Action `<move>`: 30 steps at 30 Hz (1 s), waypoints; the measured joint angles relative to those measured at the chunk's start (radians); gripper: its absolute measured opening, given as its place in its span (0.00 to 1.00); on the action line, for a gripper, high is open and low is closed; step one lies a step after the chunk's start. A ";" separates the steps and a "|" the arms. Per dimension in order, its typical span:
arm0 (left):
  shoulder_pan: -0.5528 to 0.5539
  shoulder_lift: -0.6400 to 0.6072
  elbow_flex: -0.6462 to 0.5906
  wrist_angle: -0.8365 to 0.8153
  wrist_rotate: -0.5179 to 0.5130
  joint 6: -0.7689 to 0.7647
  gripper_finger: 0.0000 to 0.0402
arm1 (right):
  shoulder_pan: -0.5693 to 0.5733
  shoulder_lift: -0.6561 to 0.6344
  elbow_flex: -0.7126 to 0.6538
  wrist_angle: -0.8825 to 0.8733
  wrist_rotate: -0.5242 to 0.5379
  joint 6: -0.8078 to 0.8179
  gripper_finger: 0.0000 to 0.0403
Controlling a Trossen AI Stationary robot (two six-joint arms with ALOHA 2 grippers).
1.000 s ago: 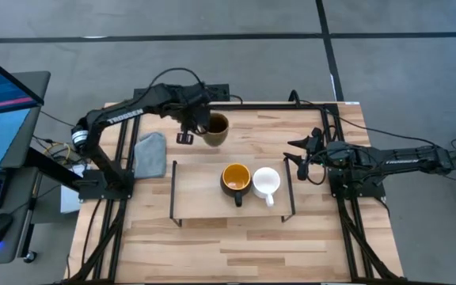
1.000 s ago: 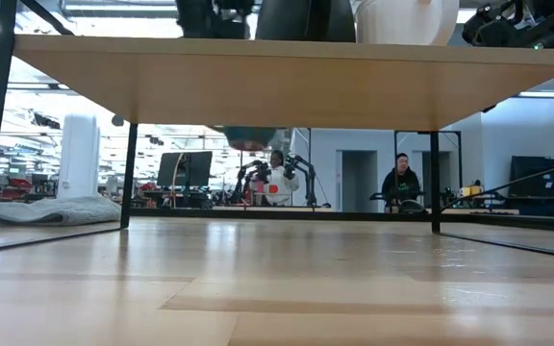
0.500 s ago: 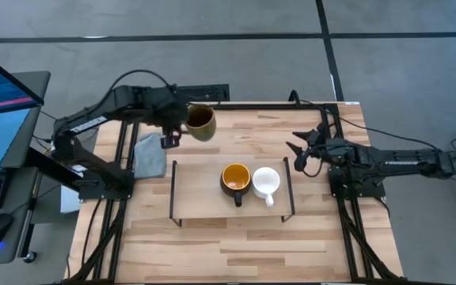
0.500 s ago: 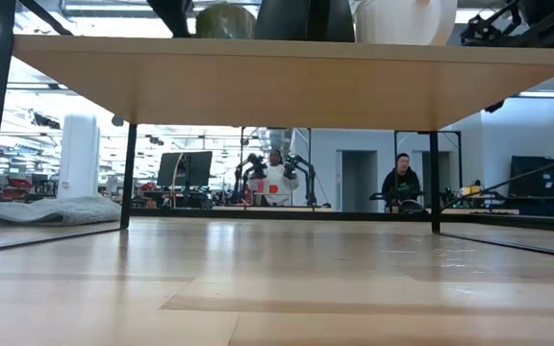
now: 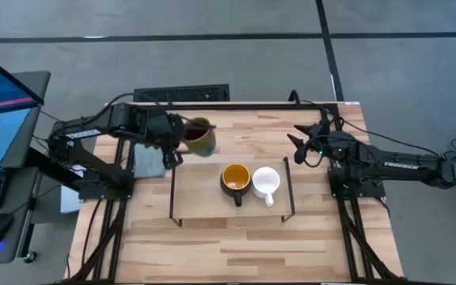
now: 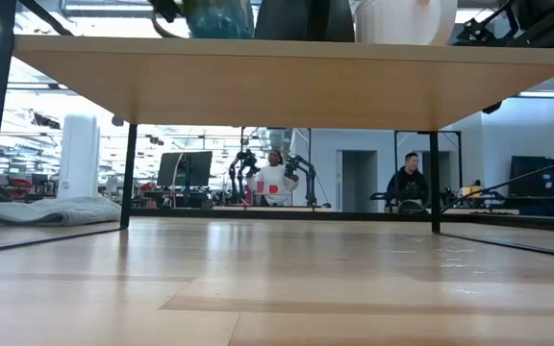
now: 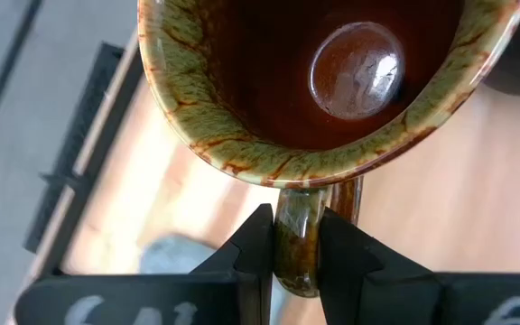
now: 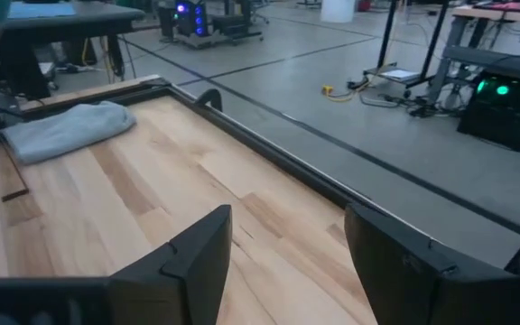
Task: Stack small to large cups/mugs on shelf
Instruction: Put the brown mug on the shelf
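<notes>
The olive-brown mug (image 5: 199,138) hangs in the air over the table's far left part, just beyond the shelf's left end, with my left gripper (image 5: 180,144) shut on it. In the left wrist view its dark inside (image 7: 332,72) faces the camera. The dark mug with the yellow-orange inside (image 5: 236,178) and the small white mug (image 5: 266,181) stand side by side on the light-wood shelf (image 5: 204,198). My right gripper (image 5: 299,146) is open and empty at the table's right side, beyond the shelf's right end. My left gripper pinches the mug's handle (image 7: 298,236) between its two fingers, one on each flat side of the loop. The fingers come steeply down from the table's left. The mug is lifted clear and tilted, its mouth turned back toward the wrist camera.
A grey cloth (image 5: 146,158) lies at the table's left edge, under my left arm. The shelf's black wire legs (image 6: 128,173) stand on the tabletop. In the low view people sit at desks in the room beyond (image 6: 407,183).
My left gripper has raised the olive-brown mug higher and carried it toward the table's left, then a little toward the near edge and the shelf. The mug has tipped. My right gripper has shifted slightly toward the far edge.
</notes>
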 joint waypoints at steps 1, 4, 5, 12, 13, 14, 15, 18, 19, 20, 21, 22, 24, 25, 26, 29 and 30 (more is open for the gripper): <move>-0.021 0.000 0.000 -0.013 0.000 -0.034 0.11 | -0.007 0.000 0.000 0.000 -0.014 0.000 0.59; -0.087 0.000 0.000 -0.028 0.005 -0.134 0.11 | -0.026 0.000 0.000 0.000 -0.033 -0.001 0.59; -0.108 0.000 0.000 -0.026 0.002 -0.169 0.11 | -0.032 0.000 0.000 0.000 -0.040 -0.002 0.59; -0.245 0.007 0.000 -0.063 -0.021 -0.408 0.11 | -0.073 0.000 0.001 0.000 -0.082 -0.052 0.59; -0.260 0.013 0.000 -0.076 -0.022 -0.440 0.11 | -0.078 0.000 0.001 0.000 -0.084 -0.052 0.59; -0.275 0.019 -0.001 -0.080 -0.020 -0.458 0.11 | -0.084 0.000 0.001 0.000 -0.090 -0.053 0.59; -0.291 0.026 -0.002 -0.074 -0.017 -0.475 0.11 | -0.091 0.000 0.001 0.001 -0.101 -0.053 0.59; -0.321 0.053 -0.002 -0.065 -0.018 -0.517 0.11 | -0.108 0.000 0.001 0.001 -0.126 -0.053 0.59; -0.329 0.063 -0.002 -0.068 -0.013 -0.523 0.11 | -0.113 -0.001 0.001 0.003 -0.134 -0.053 0.59; -0.336 0.074 -0.002 -0.070 -0.009 -0.533 0.11 | -0.118 -0.001 0.002 0.003 -0.141 -0.052 0.59; -0.341 0.085 -0.002 -0.070 -0.007 -0.549 0.11 | -0.122 -0.001 0.002 0.003 -0.151 -0.053 0.59; -0.341 0.095 -0.002 -0.068 -0.002 -0.560 0.11 | -0.125 -0.001 0.002 0.003 -0.156 -0.053 0.59; -0.352 0.112 -0.002 -0.067 0.019 -0.572 0.11 | -0.130 -0.001 0.002 0.004 -0.169 -0.053 0.59; -0.355 0.122 -0.002 -0.069 0.020 -0.580 0.11 | -0.130 -0.001 0.002 0.004 -0.177 -0.053 0.59; -0.359 0.133 -0.002 -0.070 0.022 -0.587 0.11 | -0.130 -0.001 0.002 0.004 -0.183 -0.053 0.59; -0.373 0.156 -0.002 -0.066 0.042 -0.600 0.11 | -0.130 -0.001 0.002 0.004 -0.191 -0.055 0.59; -0.375 0.164 -0.002 -0.068 0.040 -0.606 0.11 | -0.130 -0.001 0.002 0.004 -0.194 -0.057 0.59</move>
